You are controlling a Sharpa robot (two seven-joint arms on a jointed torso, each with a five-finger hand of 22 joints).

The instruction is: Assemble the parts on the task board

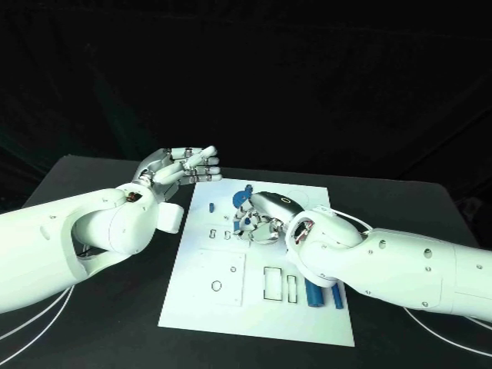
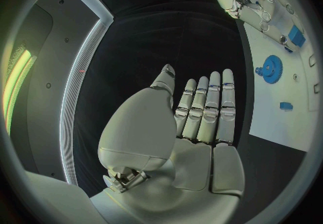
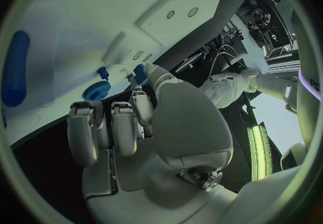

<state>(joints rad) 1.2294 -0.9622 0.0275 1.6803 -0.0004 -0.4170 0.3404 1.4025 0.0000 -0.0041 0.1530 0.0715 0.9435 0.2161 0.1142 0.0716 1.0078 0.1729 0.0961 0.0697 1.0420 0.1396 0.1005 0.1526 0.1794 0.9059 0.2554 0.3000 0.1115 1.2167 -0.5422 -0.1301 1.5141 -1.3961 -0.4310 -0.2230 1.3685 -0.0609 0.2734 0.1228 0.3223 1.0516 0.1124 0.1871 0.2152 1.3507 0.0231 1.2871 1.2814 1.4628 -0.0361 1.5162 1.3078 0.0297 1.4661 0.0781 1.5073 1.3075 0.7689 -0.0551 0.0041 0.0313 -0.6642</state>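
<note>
Right hand: one, palm down over the task board centre, fingers pinching a small blue part.
Blue gear: one, flat on the board just beside those fingers.
Blue rods: two, lying side by side on the board at about 4 o'clock.
Left hand: one, fingers straight and together, holding nothing, off the board's 11 o'clock corner above the table.
Legible writing: none.
</note>
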